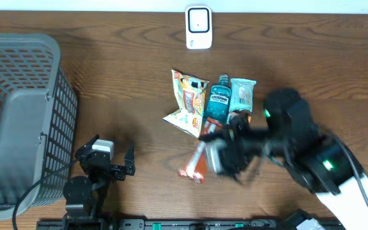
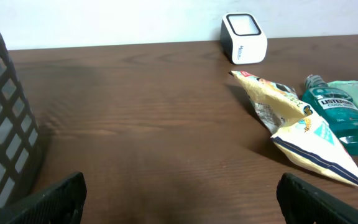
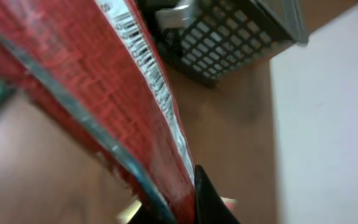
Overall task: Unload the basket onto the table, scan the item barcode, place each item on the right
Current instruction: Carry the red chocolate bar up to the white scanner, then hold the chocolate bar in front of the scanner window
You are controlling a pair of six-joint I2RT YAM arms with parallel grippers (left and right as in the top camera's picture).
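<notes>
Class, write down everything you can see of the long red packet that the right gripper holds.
The long red packet is glossy and foil-like, with a woven-looking print and a white barcode strip along one edge. The right gripper is shut on it about midway. From overhead it runs toward the near edge of the brown wooden table, its far end by the blue mouthwash bottle; whether it rests there is unclear.

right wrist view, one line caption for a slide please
Right tool shut on a red packet, barcode strip in close-up, grey basket beyond on the wooden table.
</notes>
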